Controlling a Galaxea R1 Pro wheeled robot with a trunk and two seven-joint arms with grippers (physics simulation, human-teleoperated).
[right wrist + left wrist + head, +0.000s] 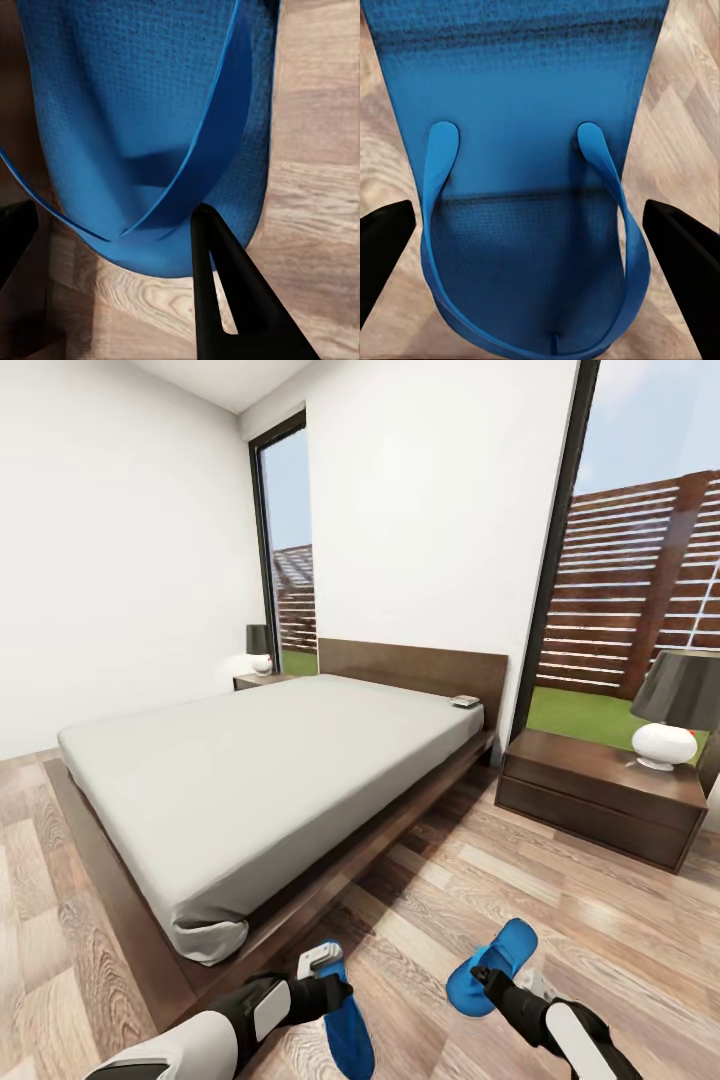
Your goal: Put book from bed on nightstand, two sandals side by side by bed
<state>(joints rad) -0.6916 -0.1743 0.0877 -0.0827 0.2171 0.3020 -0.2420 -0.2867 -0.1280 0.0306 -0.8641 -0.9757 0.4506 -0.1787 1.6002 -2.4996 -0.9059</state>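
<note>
- Two blue sandals in play near the foot corner of the bed [250,780]: one sandal [347,1025] at the left end effector [322,988], the other sandal [492,967] at the right end effector [487,982].
- Left end effector spread wide: dark fingers [684,255] flanking the sole on either side in the left wrist view, strap loop between them, no clear contact visible.
- Right end effector apparently pinching the second sandal at its thong strap [191,157]: one finger [225,292] at the outer side of the strap and over the sole in the right wrist view, though full closure hard to confirm.
- Sandals well apart from each other, angled differently over the wood floor [560,880]; side-by-side placement beside the bed not yet done.
- Book [465,701] far beyond both end effectors, lying on the mattress corner by the headboard; transfer not started.
- Nightstand [600,792] with its lamp [668,712] ahead of the right end effector, beside the bed; top partly free for the book.
- Judged progress: early, both parts of the task outstanding.
</note>
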